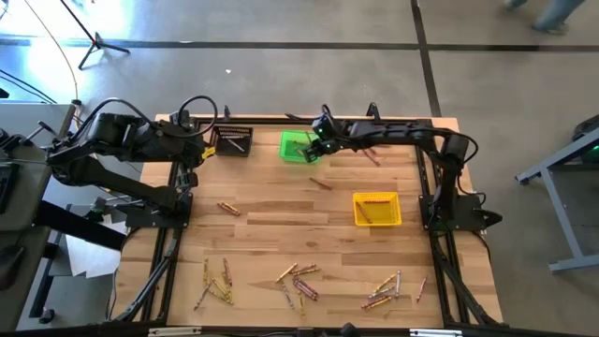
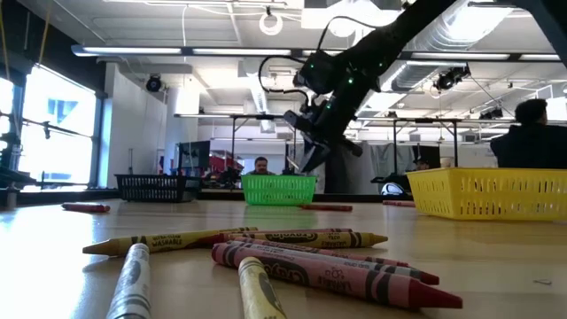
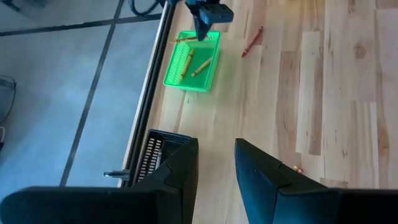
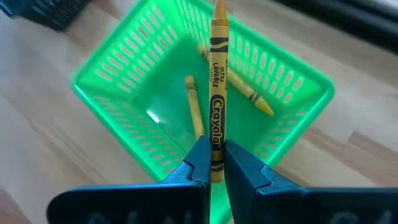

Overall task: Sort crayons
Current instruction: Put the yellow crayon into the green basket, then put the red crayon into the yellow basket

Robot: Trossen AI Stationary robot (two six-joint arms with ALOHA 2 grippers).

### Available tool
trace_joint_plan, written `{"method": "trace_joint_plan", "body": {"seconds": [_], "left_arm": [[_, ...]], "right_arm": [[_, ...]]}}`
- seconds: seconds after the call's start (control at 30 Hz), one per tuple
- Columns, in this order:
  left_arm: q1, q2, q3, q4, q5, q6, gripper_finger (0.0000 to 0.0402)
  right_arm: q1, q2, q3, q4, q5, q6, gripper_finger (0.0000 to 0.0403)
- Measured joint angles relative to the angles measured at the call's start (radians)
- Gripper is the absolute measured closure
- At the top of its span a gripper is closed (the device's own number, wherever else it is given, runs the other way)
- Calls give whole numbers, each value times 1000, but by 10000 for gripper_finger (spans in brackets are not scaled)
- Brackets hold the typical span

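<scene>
A: What fills the scene?
B: A wooden table (image 1: 281, 225) with two dark arms reaching in. On it stand three small bins: the black bin (image 1: 234, 140) at the far left, the green bin (image 1: 298, 147) near the far middle, and the yellow bin (image 1: 376, 209) toward the right.

A: Where are the grippers?
B: The right gripper (image 4: 216, 163) hangs over the green bin, its fingers pinched on a yellow crayon (image 4: 217, 112) that points out over the bin's back rim. The left gripper (image 3: 216, 163) waits beside the black bin, fingers parted with nothing between them.

A: And the crayons?
B: Two yellow ones (image 4: 194, 107) lie inside the green bin. Loose clusters (image 1: 298, 279) are scattered along the near edge of the table, and a few single red ones (image 1: 321, 183) lie between the bins.
</scene>
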Motion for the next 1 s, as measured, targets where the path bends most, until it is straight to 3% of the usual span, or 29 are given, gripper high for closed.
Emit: {"method": "trace_joint_plan", "body": {"seconds": [0.43,0.7,1.0], "left_arm": [[0,2,0,2,-3,-28,310],[0,1,0,2,-3,-26,310],[0,1,0,1,-2,-6,310]], "right_arm": [[0,-14,0,-24,-6,2,293],[42,-87,1,-206,-10,7,295],[114,-85,1,-391,2,-16,295]]}}
